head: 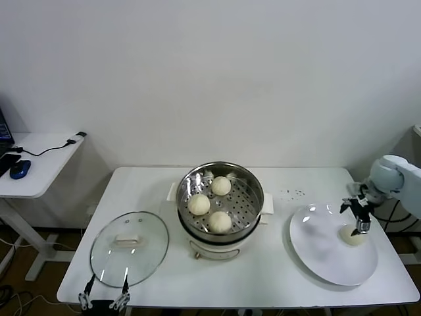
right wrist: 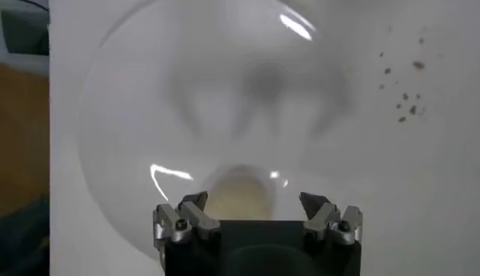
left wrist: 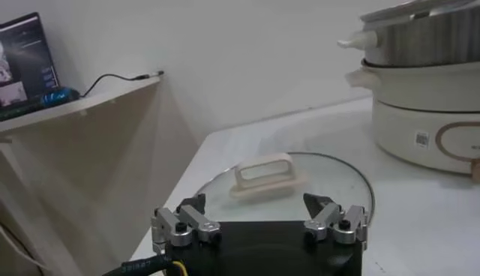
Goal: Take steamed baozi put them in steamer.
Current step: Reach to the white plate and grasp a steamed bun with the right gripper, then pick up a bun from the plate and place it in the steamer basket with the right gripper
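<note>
The steamer (head: pixel 253 191) stands mid-table, a shiny perforated pot on a white base, with three cream-white baozi inside (head: pixel 221 185) (head: pixel 198 204) (head: pixel 220 222). One more baozi (head: pixel 353 236) lies on the white plate (head: pixel 322 247) at the right. My right gripper (head: pixel 358 217) hangs open right above that baozi; in the right wrist view the baozi (right wrist: pixel 234 196) sits between the spread fingers of the gripper (right wrist: pixel 253 202), untouched. My left gripper (head: pixel 104 299) is open at the table's front left edge, near the glass lid (head: pixel 129 249).
The glass lid (left wrist: pixel 300 180) with its white handle (left wrist: pixel 266 174) lies flat left of the steamer (left wrist: pixel 427 112). A side desk (head: pixel 33 164) with a mouse and cable stands at the far left. Dark crumbs (head: pixel 293 193) dot the table behind the plate.
</note>
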Robot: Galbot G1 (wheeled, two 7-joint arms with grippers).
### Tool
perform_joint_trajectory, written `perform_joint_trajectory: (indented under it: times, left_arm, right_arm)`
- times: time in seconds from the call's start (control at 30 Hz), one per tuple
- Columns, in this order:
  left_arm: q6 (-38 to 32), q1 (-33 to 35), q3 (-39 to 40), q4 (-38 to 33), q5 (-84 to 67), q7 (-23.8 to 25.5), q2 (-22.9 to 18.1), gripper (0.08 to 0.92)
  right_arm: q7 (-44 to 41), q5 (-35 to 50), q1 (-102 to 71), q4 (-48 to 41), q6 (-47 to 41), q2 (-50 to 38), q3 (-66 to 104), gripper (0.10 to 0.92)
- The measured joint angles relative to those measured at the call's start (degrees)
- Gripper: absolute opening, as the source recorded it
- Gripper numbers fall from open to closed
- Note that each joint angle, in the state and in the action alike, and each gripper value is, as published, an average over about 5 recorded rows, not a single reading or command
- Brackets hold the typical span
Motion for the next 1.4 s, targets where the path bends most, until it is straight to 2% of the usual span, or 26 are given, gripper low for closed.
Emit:
perform_joint_trajectory:
  times: [0.63,0.73,1.0,1.4]
  left_arm:
    - [-0.29,-0.04,-0.10,0.91,0.13,-0.11,-0.41,0.823]
    - [-0.30,-0.04,-0.07,0.94,0.12,-0.11,-0.41,0.823]
    - [-0.39,0.11,-0.01,0.95,0.12,-0.11,-0.41,0.823]
    - [-0.77,0.64,0.43,0.62,0.01,-0.02,-0.23,0.823]
  right_arm:
    - [0.38,-5.34,-8.30,-6.83,1.43,3.29,7.34,0.819]
    - [0.26,-5.80,-8.82,-7.40,1.52,3.71,7.95,0.786]
    - [-0.20,-6.20,-8.95,-8.17,1.77,4.17,8.52,0.618]
    - [-0.18,-0.75,-3.68,-6.83,0.11,4.30,5.08,0.579]
